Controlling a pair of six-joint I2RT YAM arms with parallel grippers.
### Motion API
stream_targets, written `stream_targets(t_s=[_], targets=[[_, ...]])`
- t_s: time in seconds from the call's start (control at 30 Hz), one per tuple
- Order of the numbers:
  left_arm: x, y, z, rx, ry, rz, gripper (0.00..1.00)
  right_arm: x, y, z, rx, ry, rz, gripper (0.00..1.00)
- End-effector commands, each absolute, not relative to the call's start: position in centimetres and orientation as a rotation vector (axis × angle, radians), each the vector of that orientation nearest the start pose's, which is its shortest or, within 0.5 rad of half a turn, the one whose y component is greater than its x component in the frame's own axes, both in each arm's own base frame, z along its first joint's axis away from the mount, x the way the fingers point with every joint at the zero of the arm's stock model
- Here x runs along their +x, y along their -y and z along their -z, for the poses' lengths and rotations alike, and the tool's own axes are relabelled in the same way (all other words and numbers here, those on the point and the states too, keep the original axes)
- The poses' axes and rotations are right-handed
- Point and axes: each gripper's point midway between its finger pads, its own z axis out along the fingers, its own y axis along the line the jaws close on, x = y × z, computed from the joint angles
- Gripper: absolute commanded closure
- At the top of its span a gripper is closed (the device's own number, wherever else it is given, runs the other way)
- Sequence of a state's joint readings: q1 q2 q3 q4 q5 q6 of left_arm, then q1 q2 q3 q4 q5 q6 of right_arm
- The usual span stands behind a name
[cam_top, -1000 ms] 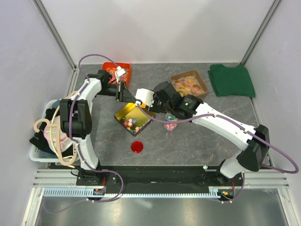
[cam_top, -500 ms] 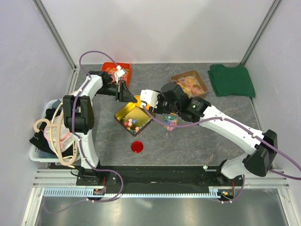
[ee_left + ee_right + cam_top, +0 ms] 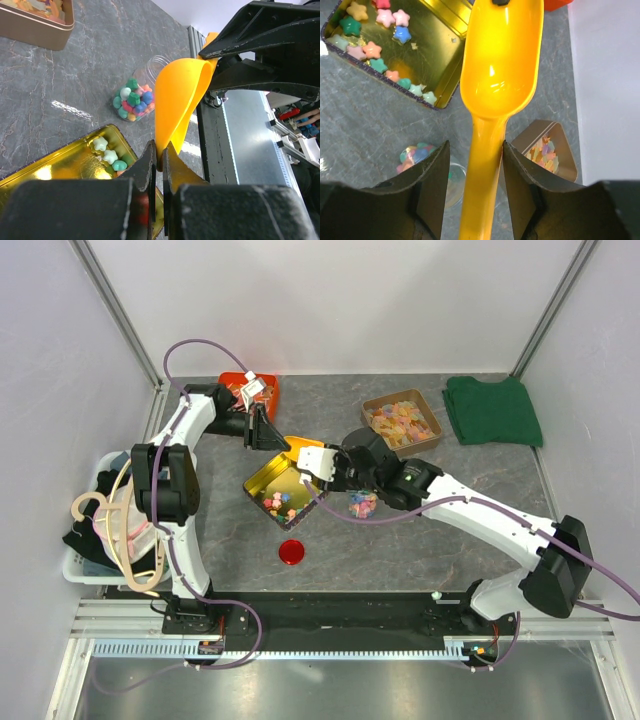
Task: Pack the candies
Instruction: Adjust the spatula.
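An orange-yellow scoop point(image 3: 299, 447) hangs above the far edge of the gold tin point(image 3: 256, 476). My left gripper point(image 3: 159, 155) is shut on the rim of the scoop's bowl point(image 3: 177, 107). My right gripper point(image 3: 475, 147) is open around the scoop's handle point(image 3: 485, 165), with a gap on each side. Star-shaped candies point(image 3: 375, 50) in mixed colours lie in the tin's near corner. More candies point(image 3: 134, 97) fill the bottom of a clear jar point(image 3: 363, 505) standing to the right of the tin.
A red lid point(image 3: 292, 551) lies in front of the tin. A brown tray point(image 3: 400, 393) of flat gummies stands at the back right, an orange-red tray point(image 3: 232, 383) at the back left. A green cloth point(image 3: 492, 410) lies far right. A white basket point(image 3: 75, 565) with hangers stands left.
The right arm has shifted toward the near side and covered a little more of the jar, and its jaws stand slightly wider round the handle. The left gripper has lifted the scoop's bowl slightly toward the back.
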State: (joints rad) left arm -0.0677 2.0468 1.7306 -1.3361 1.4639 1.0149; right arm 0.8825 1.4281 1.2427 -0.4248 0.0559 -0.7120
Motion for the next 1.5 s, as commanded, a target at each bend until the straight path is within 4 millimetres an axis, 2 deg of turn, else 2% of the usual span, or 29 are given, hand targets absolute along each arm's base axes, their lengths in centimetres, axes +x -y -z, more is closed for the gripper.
stream_targets(t_s=[0.0,0.23,0.57,0.67,0.77,0.8,0.9,1.0,1.07,1.1,1.23,1.3,1.33,1.37,1.43,1.47], targets=[[32.4,19.7,-25.3,0.776,-1.750,1.819,0.98,31.0,-30.8,-23.4,-1.462,-1.478,0.018,0.47],[32.3,19.7,-25.2,0.769,-1.754,1.825,0.98,32.2,-31.6,-23.1,-1.444,-1.455,0.051,0.48],[32.3,19.8,-24.9,0.756,-1.757,1.838,0.98,33.1,-32.4,-21.6,-1.473,-1.444,0.086,0.50],[32.3,19.8,-24.9,0.757,-1.756,1.837,0.98,33.4,-32.7,-21.5,-1.472,-1.447,0.089,0.55],[32.2,19.8,-24.9,0.756,-1.757,1.838,0.98,33.6,-32.9,-21.6,-1.468,-1.449,0.093,0.67],[32.2,19.8,-24.9,0.757,-1.756,1.837,0.98,33.6,-32.8,-21.7,-1.462,-1.450,0.097,0.77],[32.3,19.8,-24.6,0.755,-1.765,1.838,0.98,33.8,-32.9,-22.1,-1.446,-1.454,0.105,0.95],[32.4,19.8,-24.2,0.754,-1.779,1.839,0.98,33.9,-32.8,-22.5,-1.433,-1.455,0.111,1.00],[32.5,19.6,-23.8,0.769,-1.797,1.823,0.87,33.8,-32.9,-23.0,-1.429,-1.459,0.106,1.00],[32.7,19.6,-23.6,0.777,-1.803,1.813,0.71,33.8,-32.7,-23.1,-1.438,-1.469,0.113,1.00],[34.3,18.7,-22.3,0.771,-1.863,1.777,0.41,33.5,-32.0,-23.9,-1.447,-1.482,0.141,1.00],[35.6,17.4,-21.9,0.750,-1.894,1.733,0.34,33.4,-31.4,-24.3,-1.455,-1.488,0.169,1.00],[36.1,17.2,-21.5,0.746,-1.904,1.722,0.34,33.5,-31.1,-24.5,-1.452,-1.490,0.182,1.00],[37.2,15.7,-21.0,0.716,-1.934,1.671,0.33,33.4,-30.8,-24.6,-1.455,-1.495,0.194,1.00],[38.0,14.9,-20.0,0.716,-1.989,1.605,0.33,33.5,-30.1,-25.3,-1.441,-1.495,0.220,1.00],[38.3,14.2,-19.5,0.696,-2.079,1.527,0.33,33.4,-29.9,-25.4,-1.445,-1.498,0.232,1.00]])
